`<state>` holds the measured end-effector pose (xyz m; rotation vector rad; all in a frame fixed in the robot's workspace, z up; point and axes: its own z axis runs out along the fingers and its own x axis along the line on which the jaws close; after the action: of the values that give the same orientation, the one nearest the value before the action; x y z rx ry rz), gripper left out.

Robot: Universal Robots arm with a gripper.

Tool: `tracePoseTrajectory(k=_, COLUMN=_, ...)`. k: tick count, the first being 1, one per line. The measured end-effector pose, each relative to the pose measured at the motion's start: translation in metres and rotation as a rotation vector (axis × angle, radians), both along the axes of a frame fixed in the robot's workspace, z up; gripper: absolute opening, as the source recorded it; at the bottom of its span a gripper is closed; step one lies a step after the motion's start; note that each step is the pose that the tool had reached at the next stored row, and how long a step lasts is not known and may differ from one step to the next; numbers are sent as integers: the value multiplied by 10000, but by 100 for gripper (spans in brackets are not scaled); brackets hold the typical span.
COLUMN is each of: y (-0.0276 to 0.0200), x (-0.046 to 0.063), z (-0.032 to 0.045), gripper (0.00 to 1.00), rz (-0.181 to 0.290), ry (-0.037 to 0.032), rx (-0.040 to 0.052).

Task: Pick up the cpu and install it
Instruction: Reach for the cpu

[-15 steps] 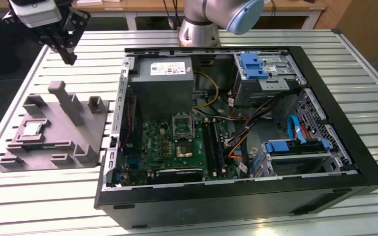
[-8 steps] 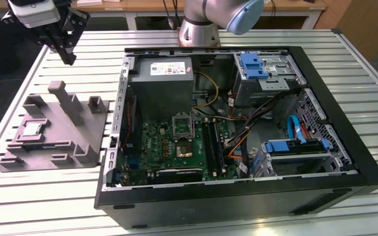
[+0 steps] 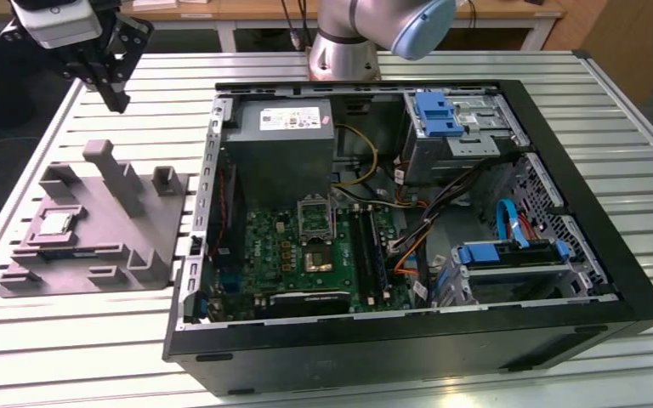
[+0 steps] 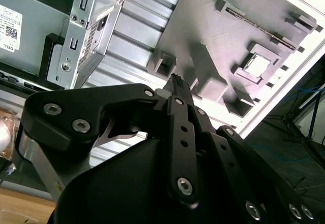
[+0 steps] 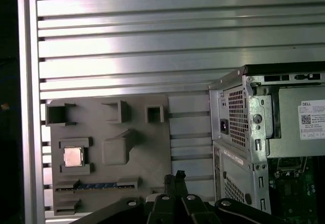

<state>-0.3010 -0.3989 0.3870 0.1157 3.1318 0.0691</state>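
Observation:
The cpu (image 3: 54, 223), a small silvery square chip, lies in a recess of the grey moulded tray (image 3: 133, 255) on the exterior view's left; both wrist views also show the cpu (image 4: 257, 65) (image 5: 73, 157) seated in the tray (image 5: 142, 137). My gripper (image 3: 116, 100) hangs high above the table beyond the tray's far edge, well clear of the chip. Its black fingertips (image 5: 175, 176) (image 4: 176, 81) are pressed together with nothing between them. The open computer case (image 3: 599, 280) lies beside the tray, its green motherboard (image 3: 286, 255) facing up.
Upright posts (image 3: 116, 174) rise from the tray close to the chip. Inside the case are a grey power supply (image 3: 281, 144), blue drive brackets (image 3: 438, 115) and loose cables (image 3: 440, 212). The slatted metal table (image 3: 65, 340) runs all around.

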Motion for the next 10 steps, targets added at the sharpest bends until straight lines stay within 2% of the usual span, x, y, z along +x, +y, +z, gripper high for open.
tracePoseTrajectory(k=10, y=0, x=-22, z=-3, gripper=11, rz=0, ry=3, rx=1)
